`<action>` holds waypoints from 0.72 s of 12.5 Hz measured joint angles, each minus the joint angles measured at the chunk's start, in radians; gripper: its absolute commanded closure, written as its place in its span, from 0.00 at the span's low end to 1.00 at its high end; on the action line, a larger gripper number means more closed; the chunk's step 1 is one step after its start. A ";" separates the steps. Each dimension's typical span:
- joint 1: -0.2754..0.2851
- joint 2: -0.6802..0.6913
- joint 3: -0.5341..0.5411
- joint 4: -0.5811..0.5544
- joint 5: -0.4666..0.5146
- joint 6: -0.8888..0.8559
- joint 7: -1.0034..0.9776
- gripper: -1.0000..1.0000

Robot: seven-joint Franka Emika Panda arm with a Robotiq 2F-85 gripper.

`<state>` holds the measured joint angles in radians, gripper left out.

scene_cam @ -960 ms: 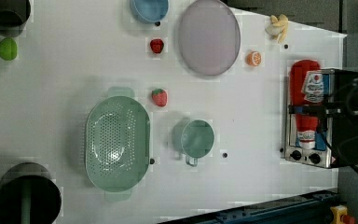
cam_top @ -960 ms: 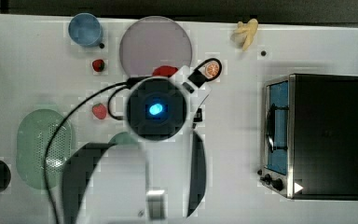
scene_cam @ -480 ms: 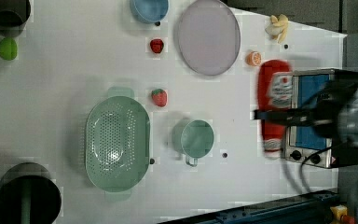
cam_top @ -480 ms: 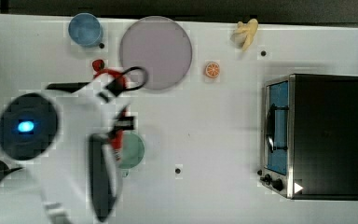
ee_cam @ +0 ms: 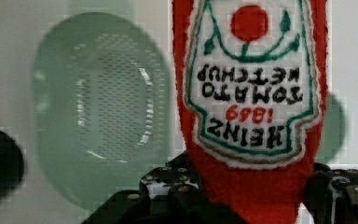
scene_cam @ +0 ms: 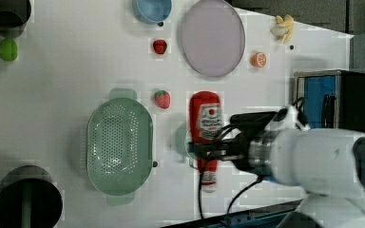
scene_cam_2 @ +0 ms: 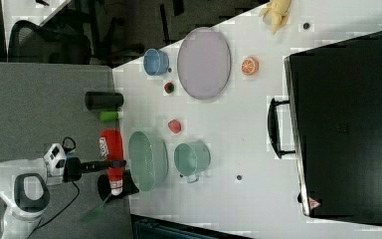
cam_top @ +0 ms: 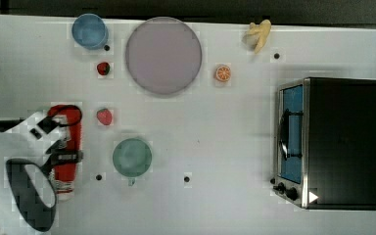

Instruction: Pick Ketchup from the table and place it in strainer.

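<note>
a: while the white arm reaches in from the left view's right, what is the hand [scene_cam: 208, 151] doing?

b: its fingers are clamped on the ketchup [scene_cam: 206, 118], gripping the narrow part of the bottle near the cap, with the label on the far side of the grip. in the top view the hand [cam_top: 64, 152] and bottle [cam_top: 68, 142] sit at the top view's left.

a: is the bottle on the table [scene_cam: 66, 71]?

b: it is held off it. in the right view the ketchup [scene_cam_2: 110, 144] hangs beside the strainer [scene_cam_2: 146, 160], over the table. in the wrist view the strainer [ee_cam: 102, 107] lies below and to one side of the ketchup [ee_cam: 251, 93].

a: anything in the containers?

b: the strainer [scene_cam: 119, 142] holds nothing, only its perforated bottom shows. the green cup [cam_top: 132, 157] and blue cup [cam_top: 90, 30] look empty too, and the grey plate [cam_top: 163, 55] is bare.

a: which way does the bottle point?

b: in the left view its long axis runs up and down, cap toward the left view's bottom, roughly parallel to the strainer's length.
</note>
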<state>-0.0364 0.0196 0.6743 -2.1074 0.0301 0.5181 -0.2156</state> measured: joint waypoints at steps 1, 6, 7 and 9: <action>0.009 0.025 0.022 -0.002 -0.003 0.056 0.033 0.39; 0.043 0.246 0.081 0.012 -0.064 0.291 0.226 0.39; 0.045 0.292 0.081 0.010 -0.095 0.323 0.258 0.39; 0.046 0.371 0.069 -0.002 -0.104 0.359 0.301 0.27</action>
<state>0.0093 0.3909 0.7437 -2.1094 -0.0743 0.8770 0.0851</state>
